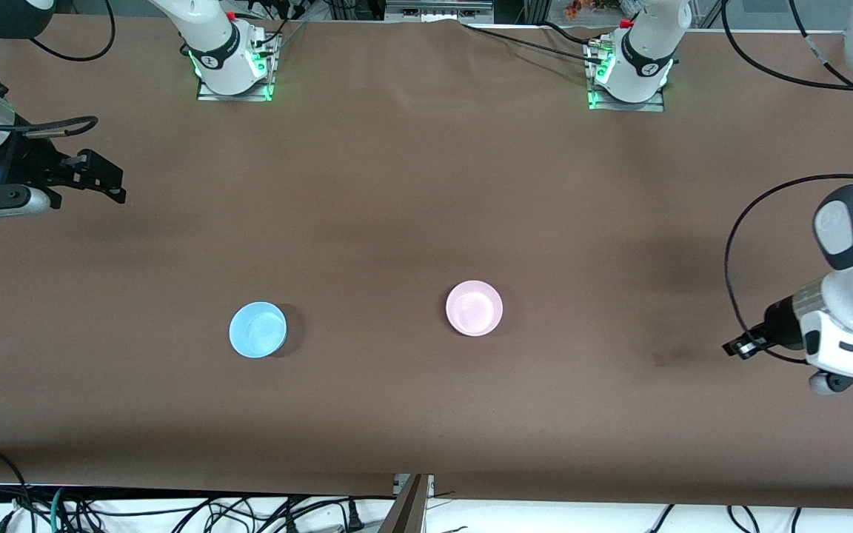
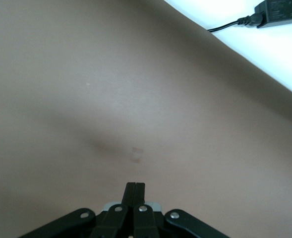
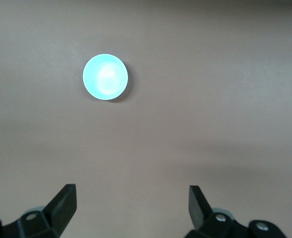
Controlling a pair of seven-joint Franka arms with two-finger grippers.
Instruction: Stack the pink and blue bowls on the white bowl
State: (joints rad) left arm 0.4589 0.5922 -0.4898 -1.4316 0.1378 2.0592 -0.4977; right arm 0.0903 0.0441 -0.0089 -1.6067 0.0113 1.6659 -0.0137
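Brown table (image 1: 426, 185), cables along edges. Left arm at its own end of table, left gripper (image 2: 135, 187) raised over bare surface, fingers closed, empty. Right arm at its own end, right gripper (image 3: 132, 201) raised over table, fingers spread wide, empty. Pink bowl (image 1: 474, 308) near table middle. Blue bowl (image 1: 257, 329) beside it toward right arm's end, slightly nearer camera, well apart. White bowl not visible.

The light sky blue round shallow plastic bowl (image 1: 258, 329) stands upright on the brown table, with its opening up, toward the table edge nearest the front camera and more to the right arm's end. The pale pink round shallow plastic bowl (image 1: 474, 308) also stands upright, well apart from it, about midway along the table, slightly farther from that edge.
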